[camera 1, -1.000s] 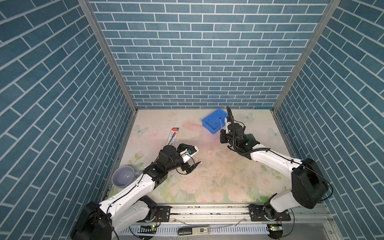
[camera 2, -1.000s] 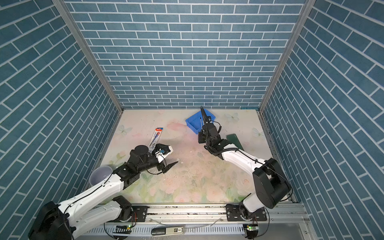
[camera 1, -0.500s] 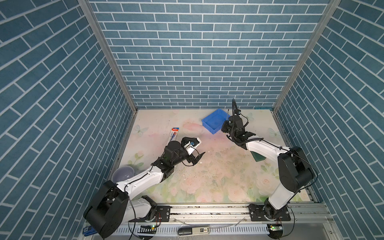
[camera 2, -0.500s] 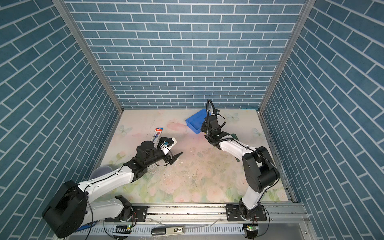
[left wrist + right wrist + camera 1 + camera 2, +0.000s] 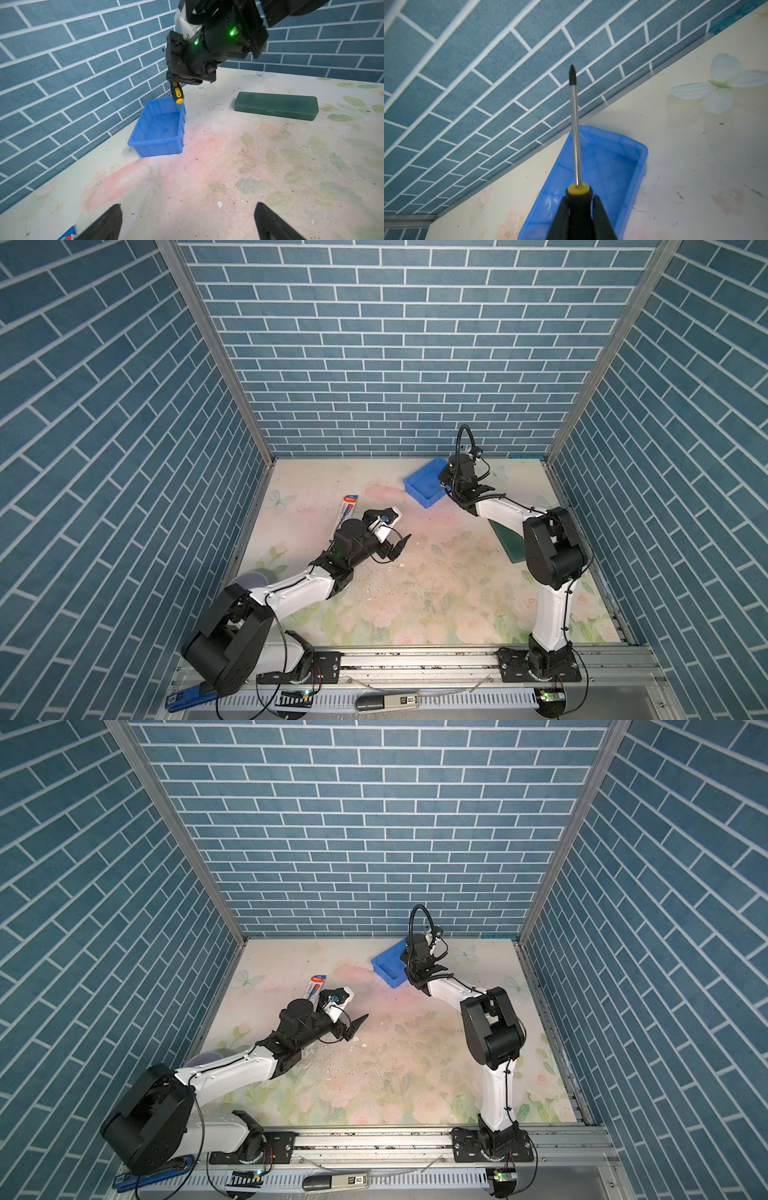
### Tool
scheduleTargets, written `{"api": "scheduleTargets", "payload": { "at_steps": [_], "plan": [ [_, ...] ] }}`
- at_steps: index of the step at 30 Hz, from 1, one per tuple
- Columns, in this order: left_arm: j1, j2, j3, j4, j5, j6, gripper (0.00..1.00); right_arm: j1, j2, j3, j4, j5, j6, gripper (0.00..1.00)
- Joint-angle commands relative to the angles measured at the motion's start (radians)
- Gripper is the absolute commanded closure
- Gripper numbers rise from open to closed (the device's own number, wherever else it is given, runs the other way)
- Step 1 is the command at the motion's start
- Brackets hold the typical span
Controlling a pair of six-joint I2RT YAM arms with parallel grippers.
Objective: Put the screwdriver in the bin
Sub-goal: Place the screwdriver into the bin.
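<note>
Floral table (image 5: 436, 572), brick walls (image 5: 374, 344); bin (image 5: 417, 485) at 1 o'clock.
The right gripper (image 5: 579, 200) pinches the screwdriver (image 5: 576, 135) over the bin's rim: right wrist view alone shows its shaft, left wrist view its striped handle; left gripper (image 5: 188, 207) spread.

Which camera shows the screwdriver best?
Right wrist: the screwdriver fills it, shaft, tip and collar, clamped in the right gripper. Left wrist shows only its handle end by the bin. Both top views barely show it.

Blue brick-pattern walls (image 5: 374, 344) on three sides; pale floral tabletop (image 5: 436, 593), scuffed, speckled.
</note>
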Motion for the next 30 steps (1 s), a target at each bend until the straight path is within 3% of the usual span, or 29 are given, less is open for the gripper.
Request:
{"api": "scheduleTargets", "payload": {
  "at_steps": [1,11,30],
  "plan": [
    [-0.005,0.012,0.023,0.04,-0.017,-0.019,0.0,-0.001,0.069,0.11,-0.017,0.008,0.114,1.0],
    [-0.004,0.001,0.001,0.031,-0.031,-0.013,0.0,0.001,0.246,0.284,-0.112,-0.015,0.214,1.0],
    [-0.005,0.003,-0.02,0.042,-0.046,-0.009,0.0,0.002,0.344,0.426,-0.284,-0.128,0.226,1.0]
  ]
}}
